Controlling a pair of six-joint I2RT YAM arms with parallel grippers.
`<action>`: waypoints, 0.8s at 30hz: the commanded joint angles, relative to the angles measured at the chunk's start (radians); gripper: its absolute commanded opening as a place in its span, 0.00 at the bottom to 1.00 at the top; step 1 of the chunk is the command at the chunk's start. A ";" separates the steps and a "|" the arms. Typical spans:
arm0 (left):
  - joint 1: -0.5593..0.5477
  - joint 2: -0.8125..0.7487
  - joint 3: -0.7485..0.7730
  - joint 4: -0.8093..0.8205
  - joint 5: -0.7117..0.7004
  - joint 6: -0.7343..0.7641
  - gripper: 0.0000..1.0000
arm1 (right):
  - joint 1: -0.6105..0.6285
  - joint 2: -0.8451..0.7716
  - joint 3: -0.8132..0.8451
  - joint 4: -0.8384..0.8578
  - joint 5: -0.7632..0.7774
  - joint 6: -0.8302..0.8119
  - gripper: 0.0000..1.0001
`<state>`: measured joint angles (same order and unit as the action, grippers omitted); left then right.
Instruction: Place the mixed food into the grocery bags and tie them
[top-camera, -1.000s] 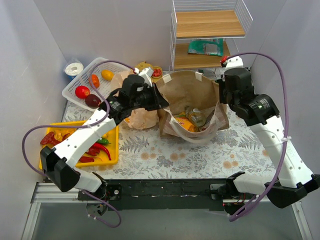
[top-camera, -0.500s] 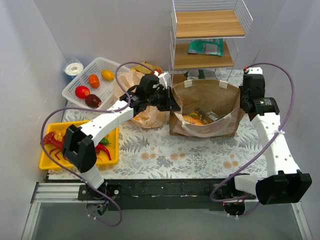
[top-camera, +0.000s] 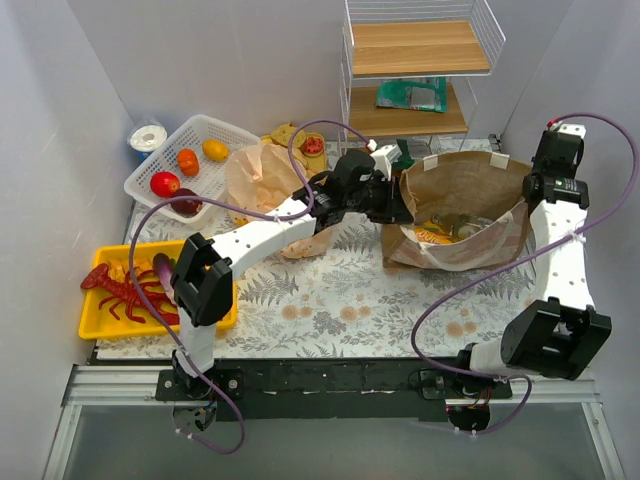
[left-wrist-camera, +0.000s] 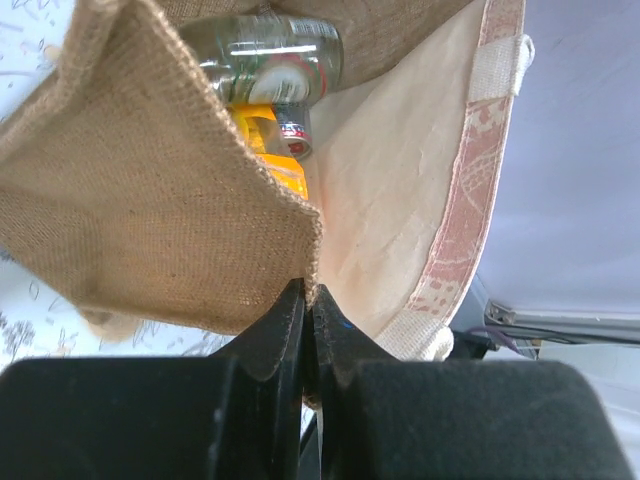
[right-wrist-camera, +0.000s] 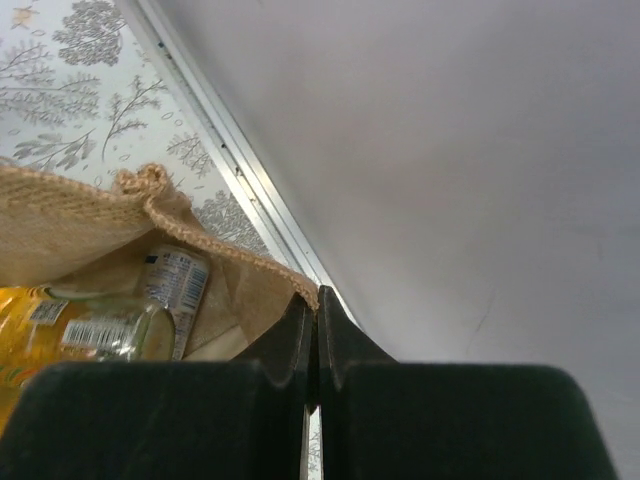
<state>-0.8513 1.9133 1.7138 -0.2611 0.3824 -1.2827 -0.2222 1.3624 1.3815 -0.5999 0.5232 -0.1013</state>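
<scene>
The brown bag (top-camera: 455, 195) with white handles stands open at the right of the table, stretched between both arms. My left gripper (top-camera: 400, 212) is shut on its left rim (left-wrist-camera: 300, 262). My right gripper (top-camera: 527, 200) is shut on its right rim (right-wrist-camera: 300, 290). Inside lie an orange snack packet (top-camera: 432, 236), a clear bottle (left-wrist-camera: 262, 52) and a can (right-wrist-camera: 175, 280). The peach-orange plastic bag (top-camera: 262, 182) stands left of it, behind my left arm.
A white basket (top-camera: 190, 165) with fruit is at the back left. A yellow tray (top-camera: 110, 300) holds a red lobster and peppers at the front left. A wire shelf (top-camera: 420, 70) with a green packet stands at the back. Walls are close on the right.
Both arms have carried the brown bag to the right across the table, stretching its mouth wider. The left arm now reaches far over the middle.
</scene>
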 joint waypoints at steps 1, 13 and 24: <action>-0.017 0.033 0.070 0.008 -0.060 0.017 0.00 | -0.049 0.033 0.177 0.137 0.089 -0.018 0.01; 0.059 -0.170 -0.075 -0.144 -0.261 0.247 0.98 | -0.048 -0.023 0.307 -0.055 -0.274 0.150 0.93; 0.410 -0.625 -0.365 -0.236 -0.425 0.303 0.98 | 0.663 -0.135 0.191 0.066 -0.229 0.290 0.82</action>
<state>-0.5320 1.3666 1.3819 -0.4236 0.0551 -1.0248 0.2092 1.1671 1.6054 -0.5690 0.1978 0.1116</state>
